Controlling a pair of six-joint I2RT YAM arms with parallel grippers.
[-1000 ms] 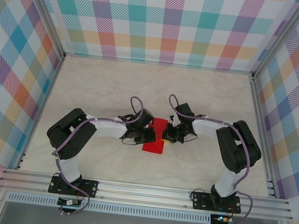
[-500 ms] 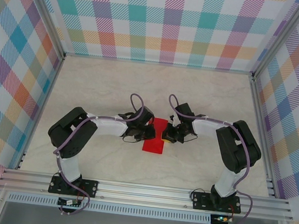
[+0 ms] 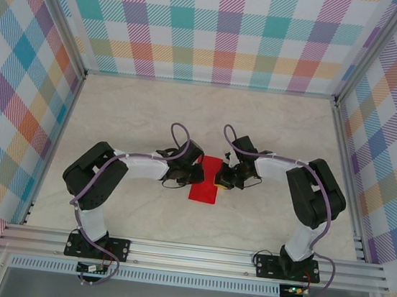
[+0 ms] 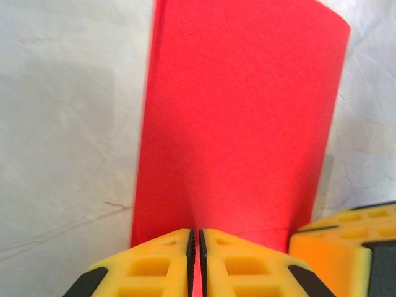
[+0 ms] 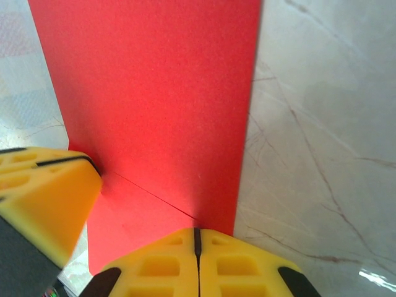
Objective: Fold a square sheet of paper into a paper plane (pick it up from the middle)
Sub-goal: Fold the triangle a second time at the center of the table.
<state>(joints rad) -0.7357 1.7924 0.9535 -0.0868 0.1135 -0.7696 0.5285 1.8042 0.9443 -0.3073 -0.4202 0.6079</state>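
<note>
You have the square sheet of paper [image 3: 206,181] mid-frame on the surface [image 3: 152,114], apparently folded in half, left pincer [image 4: 196,234] slightly open over the paper, right pincer [image 5: 197,232] pressed together on one long edge; nose and wing folds look undone.

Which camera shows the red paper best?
The left wrist camera. There the red paper looks big, from where the left gripper is over it up to its far edge. The right wrist camera is close too and shows a crease, but the paper's top is cut off. The top camera shows it tiny.
</note>
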